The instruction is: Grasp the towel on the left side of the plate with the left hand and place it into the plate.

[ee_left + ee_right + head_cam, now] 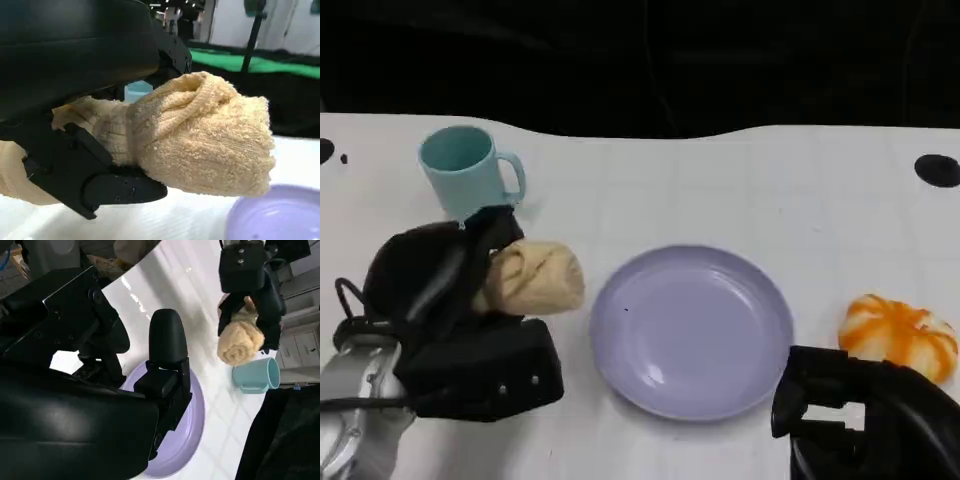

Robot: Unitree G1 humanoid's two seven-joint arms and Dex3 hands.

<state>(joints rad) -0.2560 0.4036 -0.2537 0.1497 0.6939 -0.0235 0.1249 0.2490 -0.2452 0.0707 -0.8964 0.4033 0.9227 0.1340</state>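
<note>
While the left hand (460, 300) grips the towel (532, 277), the roll sits just left of the plate (692, 330), not yet over its rim. The right wrist view shows the towel raised off the desk (720, 190), with the hand's fingers (270, 305) closed around its upper part and the rolled end hanging free below them. The left wrist view shows fingers above and below the roll, pressing into the pile.

Handling properties, judged from appearance:
- Weight: light. A rolled terry cloth of this bulk should load the hand very little.
- Stiffness: soft and compressible. The roll dents under finger pressure and may sag or unroll if held by one end alone.
- Surface: coarse loops give high friction, so slip is unlikely.
- Fragility: none. A drop does no harm to the towel.

Recommended hold: across the middle of the roll, fingers on opposite sides, so the wrap stays closed. The present grip lies toward the near end, leaving the far half unsupported; this appears adequate for a short carry.

The mug (470, 170) stands just behind the hand, so keep the carry path away from it. The right hand (865, 420) rests near the plate's right edge, holding nothing, beside an orange object (900, 335); whether its fingers are spread or curled cannot be told.
</note>
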